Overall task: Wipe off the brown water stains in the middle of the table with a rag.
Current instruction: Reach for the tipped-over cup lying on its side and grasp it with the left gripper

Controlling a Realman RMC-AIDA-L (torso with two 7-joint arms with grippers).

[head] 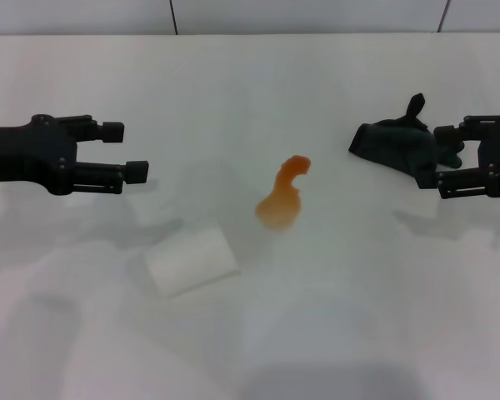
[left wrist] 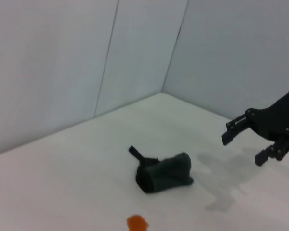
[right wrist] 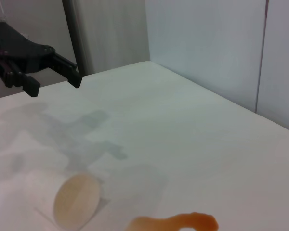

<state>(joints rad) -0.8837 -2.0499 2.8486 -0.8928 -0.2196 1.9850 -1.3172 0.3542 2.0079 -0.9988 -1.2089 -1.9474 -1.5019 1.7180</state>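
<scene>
The brown water stain (head: 282, 198), an orange-brown blob with a curved tail, lies in the middle of the white table (head: 358, 317). It also shows in the right wrist view (right wrist: 173, 224), and its edge shows in the left wrist view (left wrist: 137, 223). The dark rag (head: 396, 146) lies crumpled on the table to the right of the stain and also shows in the left wrist view (left wrist: 164, 174). My right gripper (head: 444, 158) is open and empty just right of the rag. The left wrist view shows this gripper (left wrist: 243, 149) raised and apart from the rag. My left gripper (head: 129, 152) is open and empty at the far left, above the table.
A white cup (head: 192, 258) lies on its side in front of the left gripper, left of the stain. Its tan-tinted mouth shows in the right wrist view (right wrist: 77, 199). Grey wall panels (head: 308, 15) stand behind the table's far edge.
</scene>
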